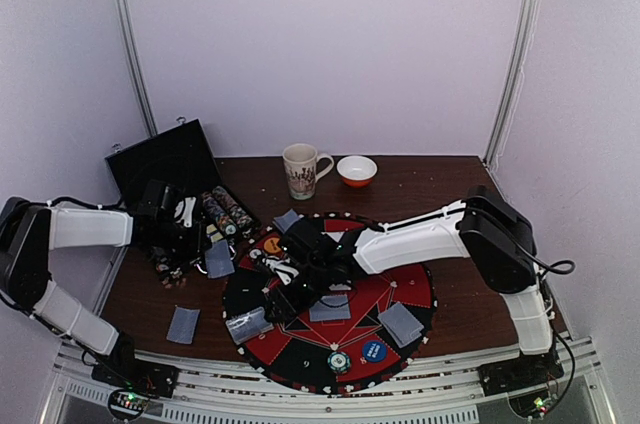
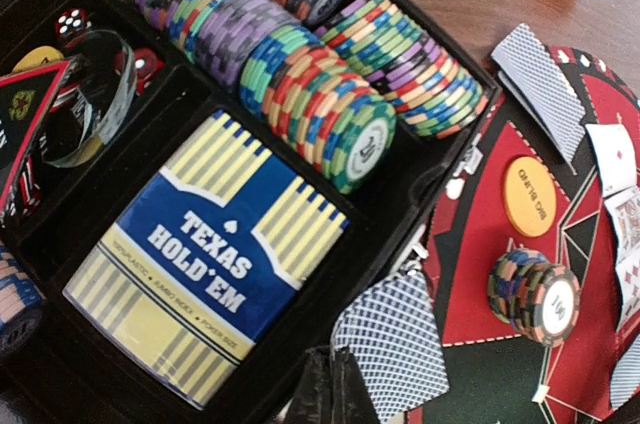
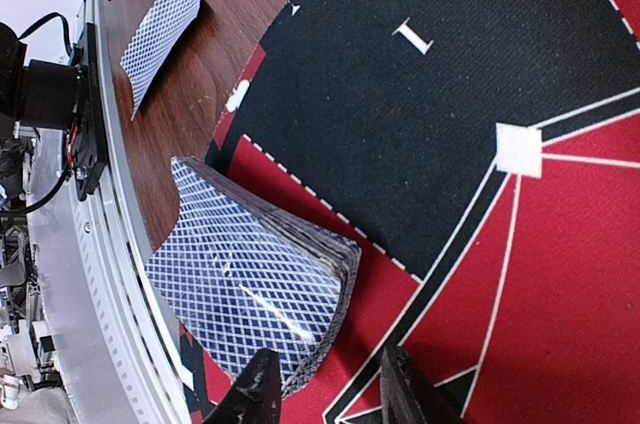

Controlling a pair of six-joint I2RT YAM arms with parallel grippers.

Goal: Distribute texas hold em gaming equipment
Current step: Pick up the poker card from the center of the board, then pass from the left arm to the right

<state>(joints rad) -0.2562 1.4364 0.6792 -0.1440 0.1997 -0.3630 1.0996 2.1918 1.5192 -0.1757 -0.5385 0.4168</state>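
White-walled booth, brown wood table (image 1: pixel 450 179), round red/black felt mat (image 1: pixel 410 289) at the near edge.

R gripper (image 3: pixel 330 394) is released, fingers spread w/ nothing between. The card deck (image 3: pixel 250 279), grey-blue backs up, lies on the mat's edge just beside its left finger, not clasped.

L gripper (image 2: pixel 332 389): only dark tips show at the frame bottom, close together; can't tell if it grips. A face-down card (image 2: pixel 395 344) sits right next to them.

The R wrist view shows a lone card (image 3: pixel 160 29) on bare wood. The L wrist view shows inside the black case (image 1: pixel 160 159): rows of striped chips (image 2: pixel 300 84) on edge, a Texas Hold'em box (image 2: pixel 205 264) in the compartment below, and red dice (image 2: pixel 72 22) in the far corner.

On the mat: orange disc (image 2: pixel 530 194) and a small chip stack (image 2: pixel 535 294).
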